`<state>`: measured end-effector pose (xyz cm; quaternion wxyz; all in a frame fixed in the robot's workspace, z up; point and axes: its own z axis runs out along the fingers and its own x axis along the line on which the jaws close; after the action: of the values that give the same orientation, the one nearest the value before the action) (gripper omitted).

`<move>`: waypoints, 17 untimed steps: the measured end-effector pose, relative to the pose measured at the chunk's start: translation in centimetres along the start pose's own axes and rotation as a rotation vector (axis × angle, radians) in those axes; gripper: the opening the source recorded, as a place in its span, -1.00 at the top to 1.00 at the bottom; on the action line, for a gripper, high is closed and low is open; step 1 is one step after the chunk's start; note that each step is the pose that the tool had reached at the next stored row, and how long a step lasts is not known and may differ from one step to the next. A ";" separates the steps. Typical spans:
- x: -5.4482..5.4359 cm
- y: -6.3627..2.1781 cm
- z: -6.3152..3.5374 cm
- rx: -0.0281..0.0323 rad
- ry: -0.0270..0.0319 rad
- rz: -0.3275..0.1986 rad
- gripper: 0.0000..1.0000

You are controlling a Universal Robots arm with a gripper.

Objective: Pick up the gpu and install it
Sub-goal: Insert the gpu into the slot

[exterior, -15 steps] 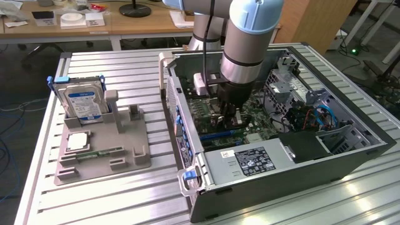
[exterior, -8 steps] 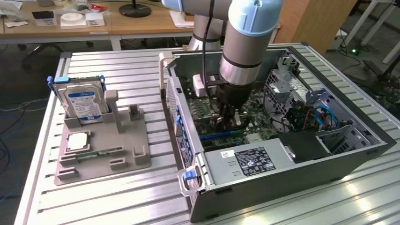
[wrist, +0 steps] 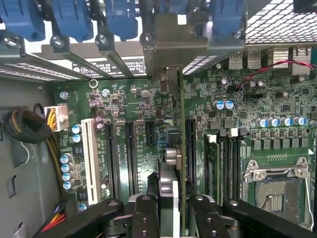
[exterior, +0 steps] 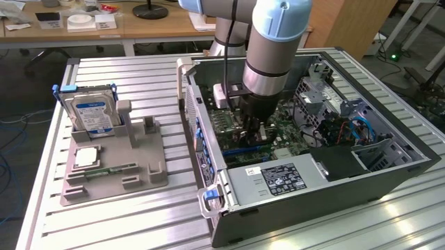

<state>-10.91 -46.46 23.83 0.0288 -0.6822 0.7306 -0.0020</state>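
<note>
We have the hand (exterior: 251, 136) down inside the open computer case (exterior: 389, 166), low over the motherboard (wrist: 277, 148), and between its fingers (wrist: 145, 218) it pinches the gpu (wrist: 168, 193) edge-on, so from the wrist the card shows as a thin upright strip running from the fingers toward the metal bracket (wrist: 171, 49) at the rear wall of the case. The jaws stand partly closed, pressed against the two flat faces of the card rather than spread. The card appears to sit over one of the long black expansion slots (wrist: 189, 148), but we cannot tell whether its edge connector has gone into that slot. The main risk, as we judge it, is misalignment: if the card leans or sits slightly off the slot line, pressing down could bend it, scrape nearby capacitors (wrist: 224, 104) or jam the bracket against the blue retaining clips (wrist: 119, 20) of the rear openings. A thin card held only by its faces could also slip or pivot in the grip. In the exterior view, the hard drive (exterior: 94, 115) stands in its grey holder (exterior: 111, 177) on the tabletop (exterior: 125, 224), well to the left of the case.
</note>
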 end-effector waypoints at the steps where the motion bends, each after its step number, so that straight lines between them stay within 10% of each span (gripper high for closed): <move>1: 0.0 0.01 0.04 -0.0002 0.0000 0.000 0.43; 17: 0.0 0.19 0.72 -0.0043 0.0007 0.000 0.43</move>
<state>-11.07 -46.46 23.10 0.0271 -0.6821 0.7307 -0.0006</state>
